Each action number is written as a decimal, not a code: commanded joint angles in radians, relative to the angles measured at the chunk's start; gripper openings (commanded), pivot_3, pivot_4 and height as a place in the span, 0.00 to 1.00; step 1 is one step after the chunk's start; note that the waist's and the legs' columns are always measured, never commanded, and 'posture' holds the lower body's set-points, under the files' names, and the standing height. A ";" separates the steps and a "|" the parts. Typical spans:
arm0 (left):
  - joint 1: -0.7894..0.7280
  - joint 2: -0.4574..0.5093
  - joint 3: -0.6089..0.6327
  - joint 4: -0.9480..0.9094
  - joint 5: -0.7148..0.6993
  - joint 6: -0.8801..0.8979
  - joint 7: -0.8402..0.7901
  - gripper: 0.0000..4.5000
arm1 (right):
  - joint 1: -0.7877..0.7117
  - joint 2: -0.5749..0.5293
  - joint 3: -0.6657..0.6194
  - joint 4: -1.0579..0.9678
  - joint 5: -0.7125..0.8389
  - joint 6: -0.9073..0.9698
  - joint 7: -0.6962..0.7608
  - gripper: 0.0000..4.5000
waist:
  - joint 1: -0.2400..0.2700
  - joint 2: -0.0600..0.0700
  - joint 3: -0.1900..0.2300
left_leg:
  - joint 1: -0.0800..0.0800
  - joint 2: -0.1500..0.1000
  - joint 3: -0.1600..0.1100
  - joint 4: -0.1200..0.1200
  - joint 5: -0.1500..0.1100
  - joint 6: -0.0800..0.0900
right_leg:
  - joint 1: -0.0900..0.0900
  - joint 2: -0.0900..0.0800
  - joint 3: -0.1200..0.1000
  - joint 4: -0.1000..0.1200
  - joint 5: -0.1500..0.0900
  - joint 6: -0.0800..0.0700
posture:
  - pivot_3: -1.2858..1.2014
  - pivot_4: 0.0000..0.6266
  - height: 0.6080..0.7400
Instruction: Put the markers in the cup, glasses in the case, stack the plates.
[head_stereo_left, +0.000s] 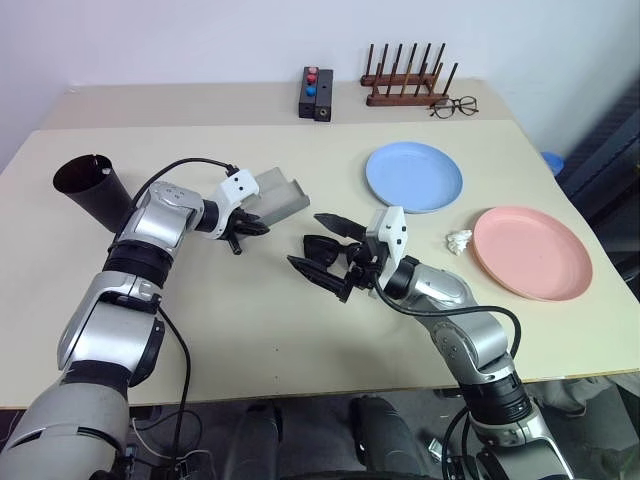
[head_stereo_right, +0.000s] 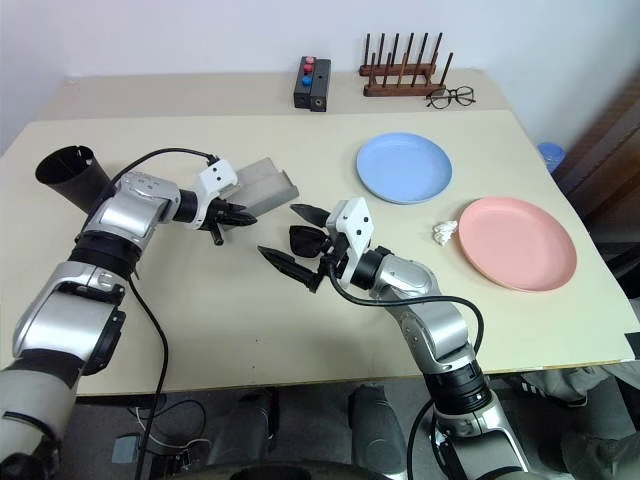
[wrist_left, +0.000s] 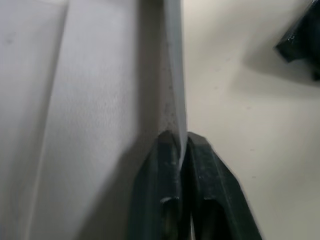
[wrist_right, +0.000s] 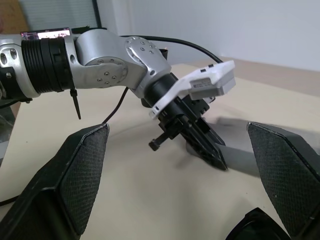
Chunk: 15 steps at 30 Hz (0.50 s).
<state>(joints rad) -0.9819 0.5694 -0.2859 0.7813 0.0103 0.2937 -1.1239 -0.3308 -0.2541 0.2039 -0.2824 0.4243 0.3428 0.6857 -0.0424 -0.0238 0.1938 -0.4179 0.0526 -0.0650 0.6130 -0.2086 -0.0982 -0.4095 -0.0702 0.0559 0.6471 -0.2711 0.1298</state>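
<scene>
l gripper pinched on case edge; r gripper wide open, empty, over glasses

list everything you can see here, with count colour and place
table: 1, beige, under everything
cup: 1, black, far left
case: 1, grey, centre, edge pinched by left gripper
sunglasses: 1, black, centre, between right gripper's fingers
plates: 2, light blue right of centre, pink far right
crumpled scrap: 1, white, between plates
box with buttons: 1, black, back
rack: 1, brown wood, back
spectacles: 1, thin dark rim, by rack
left gripper: shut on case
right gripper: open
</scene>
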 joint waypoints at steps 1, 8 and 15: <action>0.034 0.019 0.039 -0.044 -0.011 -0.039 -0.019 0.00 | -0.006 0.002 -0.012 -0.051 0.009 -0.008 -0.002 1.00 | -0.001 0.000 0.000 | 0.000 0.000 0.000 0.000 0.000 0.000 | 0.000 0.000 0.000 0.000 0.000 0.000 | 0.52 0.24 1.00; 0.148 0.109 0.102 -0.229 -0.082 -0.073 -0.148 0.00 | -0.012 -0.005 -0.015 -0.044 0.010 -0.009 0.007 1.00 | -0.004 0.000 0.000 | 0.000 0.000 0.000 0.000 0.000 0.000 | 0.000 0.000 0.000 0.000 0.000 0.000 | 0.52 0.24 1.00; 0.349 0.325 0.134 -0.543 -0.188 0.018 -0.368 0.00 | 0.000 -0.044 -0.030 -0.048 0.014 -0.008 0.034 1.00 | 0.001 0.000 0.000 | 0.000 0.001 0.000 0.000 0.000 0.000 | -0.001 0.000 0.000 0.001 0.000 -0.001 | 0.52 0.24 1.00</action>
<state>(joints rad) -0.6448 0.8585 -0.1862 0.3233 -0.1356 0.2946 -1.4391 -0.3262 -0.2930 0.1940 -0.2876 0.4250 0.3430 0.7084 -0.0418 -0.0234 0.1941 -0.4179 0.0534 -0.0648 0.6128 -0.2086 -0.0982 -0.4097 -0.0701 0.0560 0.6478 -0.2718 0.1281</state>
